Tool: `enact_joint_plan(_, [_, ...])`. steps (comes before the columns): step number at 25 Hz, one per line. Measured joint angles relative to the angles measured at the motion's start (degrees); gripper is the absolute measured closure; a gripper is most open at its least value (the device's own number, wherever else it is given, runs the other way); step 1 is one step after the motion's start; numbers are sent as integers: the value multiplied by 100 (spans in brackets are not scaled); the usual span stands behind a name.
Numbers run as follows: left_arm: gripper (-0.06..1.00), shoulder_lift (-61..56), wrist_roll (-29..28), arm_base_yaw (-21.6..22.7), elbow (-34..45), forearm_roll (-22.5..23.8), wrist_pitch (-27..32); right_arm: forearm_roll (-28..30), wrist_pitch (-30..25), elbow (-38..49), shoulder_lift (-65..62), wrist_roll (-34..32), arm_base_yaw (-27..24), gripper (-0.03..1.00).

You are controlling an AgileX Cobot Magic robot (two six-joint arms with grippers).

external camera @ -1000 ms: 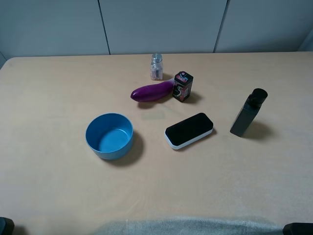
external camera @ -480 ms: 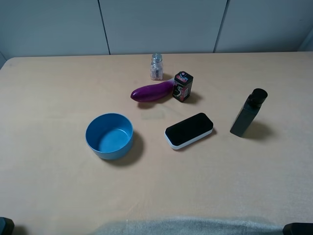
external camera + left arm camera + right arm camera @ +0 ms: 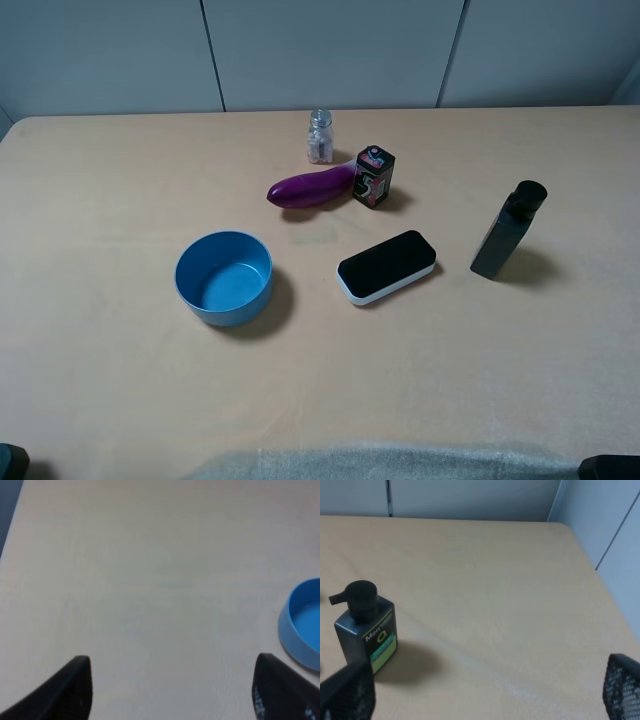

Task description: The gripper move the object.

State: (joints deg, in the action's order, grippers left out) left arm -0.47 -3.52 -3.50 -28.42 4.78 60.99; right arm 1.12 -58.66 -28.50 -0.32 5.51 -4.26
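Work on the task had not visibly begun: the object (image 3: 374,176) stood upright, touching the eggplant (image 3: 312,187), near the glass jar (image 3: 320,136). Both the left gripper (image 3: 170,687) and right gripper (image 3: 485,692) were spread wide, empty, well apart from it.

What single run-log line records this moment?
phase: pre-approach | left tool: open, empty | right tool: open, empty | small black "5" box: upright, untouched, beside purple eggplant

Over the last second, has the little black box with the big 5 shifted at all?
No. The box stands upright in the same spot, touching the tip of the purple eggplant and just in front of the small glass jar, exactly as before.
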Motion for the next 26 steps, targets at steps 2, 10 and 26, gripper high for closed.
enact_joint_plan(2, [21,0,0,0,0,6,0,0,0,0,0,0,0,27])
enact_joint_plan(10, [21,0,0,0,0,41,0,0,0,0,0,0,0,27])
enact_joint_plan(26, [21,0,0,0,0,45,0,0,0,0,0,0,0,27])
